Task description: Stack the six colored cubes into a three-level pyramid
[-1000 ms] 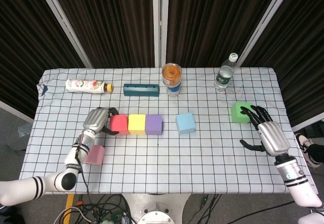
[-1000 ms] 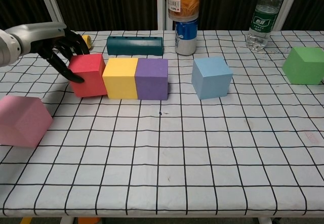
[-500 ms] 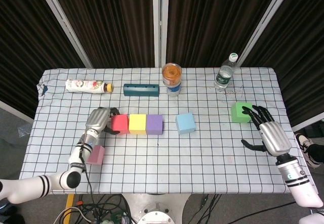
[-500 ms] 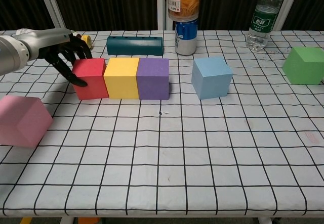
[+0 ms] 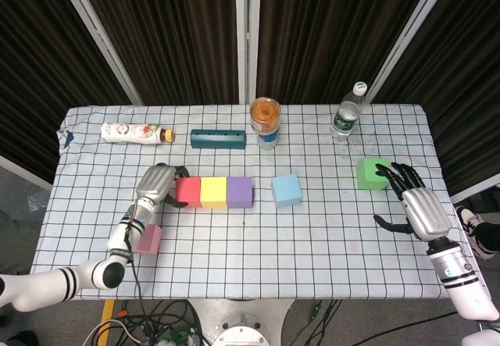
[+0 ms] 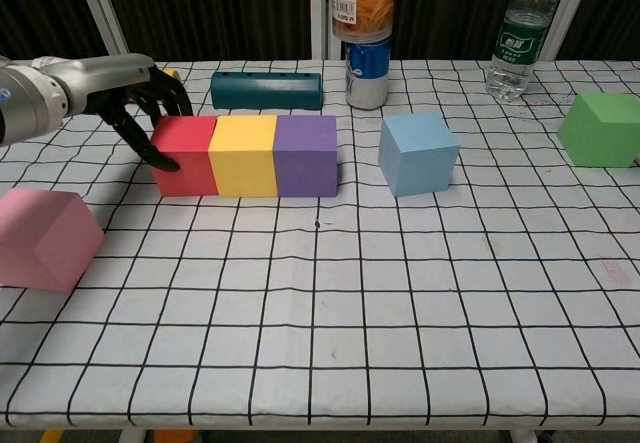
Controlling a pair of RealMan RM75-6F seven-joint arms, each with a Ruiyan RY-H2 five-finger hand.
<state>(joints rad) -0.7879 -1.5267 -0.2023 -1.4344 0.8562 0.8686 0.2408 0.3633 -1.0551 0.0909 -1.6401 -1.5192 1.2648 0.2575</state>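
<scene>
Left hand [image 6: 130,88] rests its dark fingers against the left face of the red cube [image 6: 186,155], fingers curled around that side and gripping the cube. Right hand [image 5: 410,201] hovers with fingers spread, just near the green cube [image 5: 370,173] at the right of the worktop [image 6: 330,303].

Red, yellow cube [image 6: 243,154] and purple cube [image 6: 306,154] sit touching in a straight row, apparently the pyramid's base. The blue cube [image 6: 418,152] stands apart to their right; the pink cube [image 6: 45,238] lies at the near left, turned at an angle.

Any further sideways push from the left risks skewing the row or sliding all three toward the blue cube, since nothing braces the far end. A lift of the pink cube could also brush the red one, as the left forearm passes close above it.

All six look like matte foam blocks with crisp edges and flat faces, equal in size.
</scene>
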